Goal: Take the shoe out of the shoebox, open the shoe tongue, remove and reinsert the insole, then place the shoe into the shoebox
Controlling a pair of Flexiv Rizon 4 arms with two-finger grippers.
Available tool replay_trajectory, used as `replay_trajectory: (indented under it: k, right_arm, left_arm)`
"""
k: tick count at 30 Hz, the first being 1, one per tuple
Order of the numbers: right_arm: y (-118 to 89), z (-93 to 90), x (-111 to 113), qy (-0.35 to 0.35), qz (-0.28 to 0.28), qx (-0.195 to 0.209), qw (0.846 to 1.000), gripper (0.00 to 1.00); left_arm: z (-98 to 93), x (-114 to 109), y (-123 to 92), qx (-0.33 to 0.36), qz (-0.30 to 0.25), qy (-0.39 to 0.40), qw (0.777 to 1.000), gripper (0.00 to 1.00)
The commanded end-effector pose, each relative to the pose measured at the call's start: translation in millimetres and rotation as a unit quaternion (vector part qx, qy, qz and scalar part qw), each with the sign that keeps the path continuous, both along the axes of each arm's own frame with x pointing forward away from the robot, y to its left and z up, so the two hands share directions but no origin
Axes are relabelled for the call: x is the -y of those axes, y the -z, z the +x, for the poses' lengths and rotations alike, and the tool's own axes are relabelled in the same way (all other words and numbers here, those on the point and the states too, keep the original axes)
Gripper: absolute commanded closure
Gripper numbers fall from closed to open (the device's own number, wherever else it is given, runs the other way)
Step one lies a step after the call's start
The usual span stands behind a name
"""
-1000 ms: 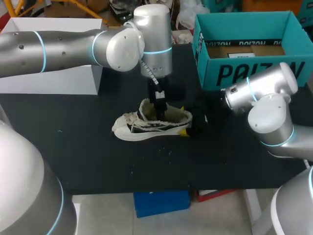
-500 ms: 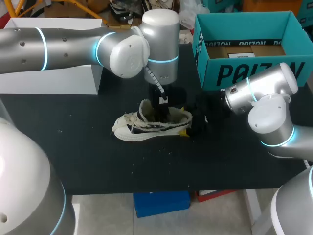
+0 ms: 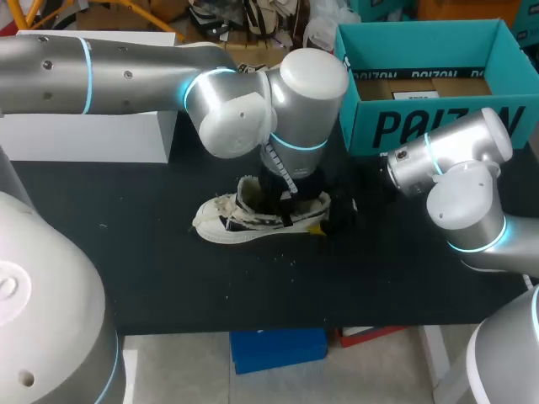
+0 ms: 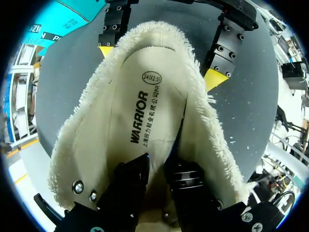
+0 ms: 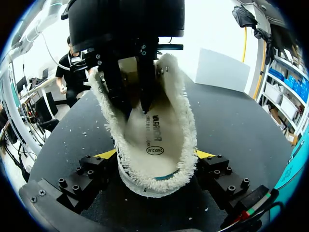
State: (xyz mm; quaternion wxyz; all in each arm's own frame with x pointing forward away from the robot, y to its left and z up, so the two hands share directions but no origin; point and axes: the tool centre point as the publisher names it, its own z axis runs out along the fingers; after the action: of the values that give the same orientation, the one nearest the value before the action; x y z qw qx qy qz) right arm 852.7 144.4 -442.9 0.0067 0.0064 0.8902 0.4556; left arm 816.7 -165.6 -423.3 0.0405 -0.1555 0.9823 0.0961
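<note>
So far the shoe is out on the worktop, heel clamped from both sides by the right hand; the left hand sits inside at the insole, grip impossible to judge. Insole not yet out; reinserting and the shoebox remain

Bold dark lettering spans the front wall of the teal shoebox, and a small white printed label lies inside it. The shoe's insole bears a printed word, small characters and an oval size mark.
</note>
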Motion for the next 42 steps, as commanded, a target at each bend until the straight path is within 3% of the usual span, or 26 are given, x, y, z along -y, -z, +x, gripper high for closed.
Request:
replay_trajectory:
  k: [1, 15, 26, 35, 37, 38, 39, 42]
  right_arm:
    - [-0.2, 2.3, 0.8, 0.001, -0.001, -0.001, 1.000, 1.00]
    - [-0.2, 2.3, 0.8, 0.001, -0.001, -0.001, 1.000, 1.00]
    - [-0.2, 2.3, 0.8, 0.001, -0.001, -0.001, 1.000, 1.00]
    - [-0.2, 2.3, 0.8, 0.001, -0.001, -0.001, 1.000, 1.00]
    - [-0.2, 2.3, 0.8, 0.001, -0.001, -0.001, 1.000, 1.00]
    - [-0.2, 2.3, 0.8, 0.001, -0.001, -0.001, 1.000, 1.00]
    - [-0.2, 2.3, 0.8, 0.001, -0.001, -0.001, 1.000, 1.00]
    - [-0.2, 2.3, 0.8, 0.001, -0.001, -0.001, 1.000, 1.00]
  left_arm:
    - [-2.9, -4.3, 8.8, 0.068, 0.025, 0.001, 0.997, 0.76]
    - [13.6, -13.6, 0.0, 0.156, 0.008, -0.014, 0.988, 0.77]
    - [19.3, -12.9, 9.4, 0.167, 0.014, -0.012, 0.986, 0.83]
    - [31.8, -16.5, 19.9, 0.172, 0.026, -0.009, 0.985, 0.81]
    - [33.2, -17.0, 20.3, 0.170, 0.024, -0.008, 0.985, 0.83]
    - [33.4, -17.1, 20.3, 0.169, 0.022, -0.007, 0.985, 0.88]
    - [33.3, -16.5, 19.1, 0.165, 0.018, -0.001, 0.986, 1.00]
    - [29.0, -14.3, 14.3, 0.155, 0.010, 0.012, 0.988, 1.00]
